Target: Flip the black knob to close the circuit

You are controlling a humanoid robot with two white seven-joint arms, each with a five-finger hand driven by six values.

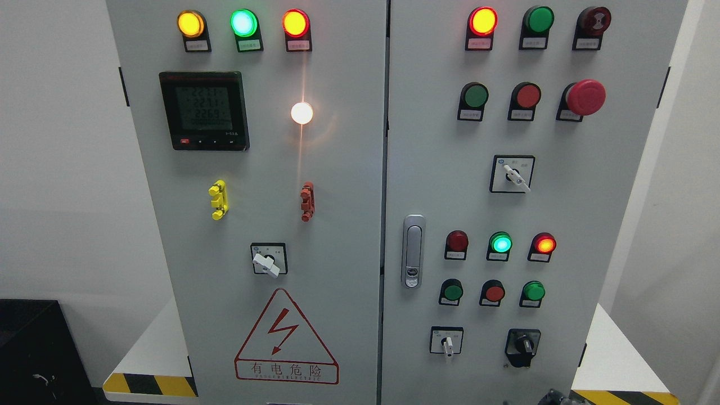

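Black knob [523, 344], grey cabinet [337, 169]

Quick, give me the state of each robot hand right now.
Left robot hand: not in view.
Right robot hand: cannot be told; only a dark bit shows at the bottom edge, below the black knob.

A grey electrical cabinet [349, 169] with two doors fills the view. The left door carries three lit lamps along the top, yellow [190, 23], green [244, 23] and red [296, 23], a dark digital meter [203, 110] below them, and a bright white lamp [301, 112] beside it. Lower down are a yellow clip [217, 199], a red clip [306, 201], a white switch [267, 263] and a red triangular lightning warning sign [286, 337]. The right door has a silver door handle [413, 251], rows of red and green buttons, a large red stop button [585, 97], and the black knob [523, 347] at the lower right. A small dark part of the robot [554, 397] shows at the bottom edge.
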